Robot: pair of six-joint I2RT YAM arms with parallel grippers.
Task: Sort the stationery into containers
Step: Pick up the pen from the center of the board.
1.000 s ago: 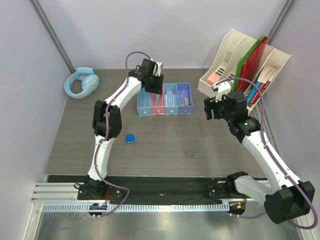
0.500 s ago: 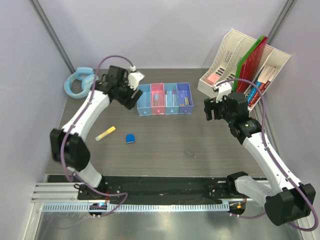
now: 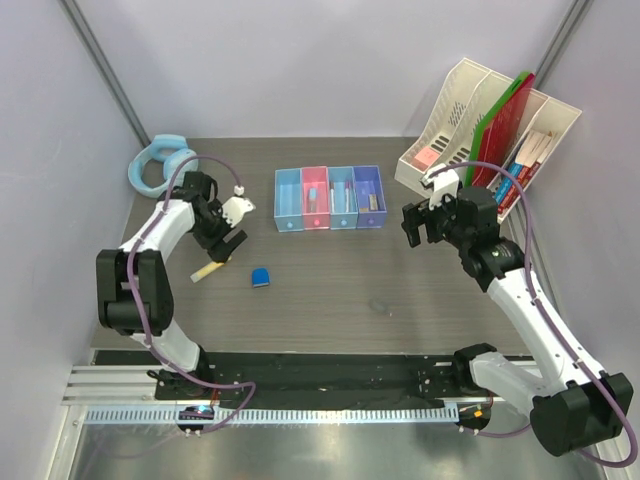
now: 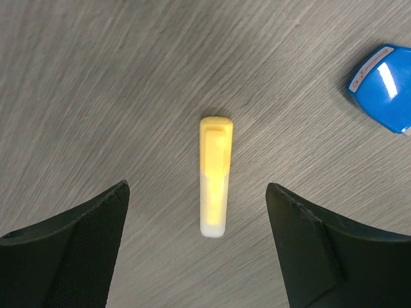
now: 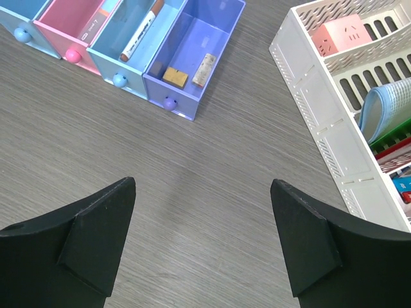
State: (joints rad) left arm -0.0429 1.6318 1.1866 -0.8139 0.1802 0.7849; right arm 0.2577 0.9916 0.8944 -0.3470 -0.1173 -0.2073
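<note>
Near the far edge's middle stand the containers (image 3: 329, 198), partly filled. The right gripper (image 5: 202, 192) hangs wide open toward the right edge, apparently idle. The left gripper (image 3: 226, 240), jaws spread, hovers over the yellow marker (image 4: 214, 183) near the left edge, seemingly aligned to grasp it. The blue block (image 3: 260, 277) lies nearby.

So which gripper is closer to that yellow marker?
Left. The left gripper hangs open directly above the yellow marker; the right gripper is far off, near the purple bin.

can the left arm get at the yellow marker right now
Probably yes: the left gripper hangs open right above the yellow marker, which lies uncovered between its fingers, with the blue block well off to the side.
</note>
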